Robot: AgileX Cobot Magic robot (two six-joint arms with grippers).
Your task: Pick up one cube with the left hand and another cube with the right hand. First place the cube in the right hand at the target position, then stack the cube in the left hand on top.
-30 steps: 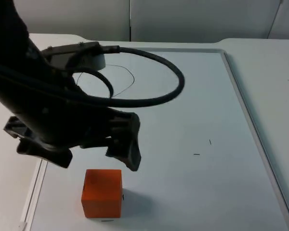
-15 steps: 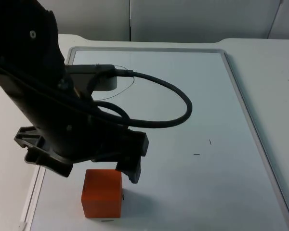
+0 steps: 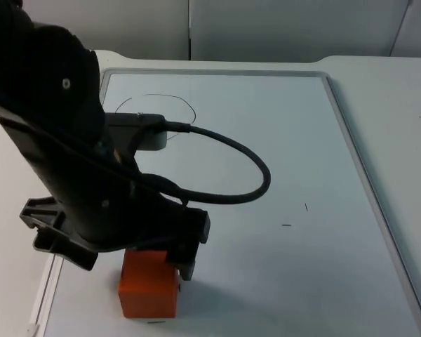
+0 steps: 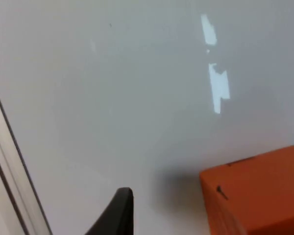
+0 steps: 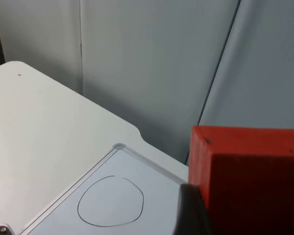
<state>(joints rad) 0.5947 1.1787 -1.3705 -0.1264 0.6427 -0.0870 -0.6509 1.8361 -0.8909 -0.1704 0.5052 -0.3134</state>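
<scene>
Left gripper (image 3: 137, 263) hangs right over the orange cube (image 3: 149, 290), fingers spread either side. Right gripper (image 5: 196, 215) is clenched on a red cube (image 5: 247, 178).

Lab bench, white table top (image 3: 379, 84), grey partition wall (image 3: 281, 28)

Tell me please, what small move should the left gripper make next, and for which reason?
Probably a little lower, then close. In the top view the left gripper is over the orange cube, which sits on the whiteboard and looks not yet gripped. In the left wrist view one black fingertip stands apart from the cube. The right gripper already holds a red cube.
</scene>
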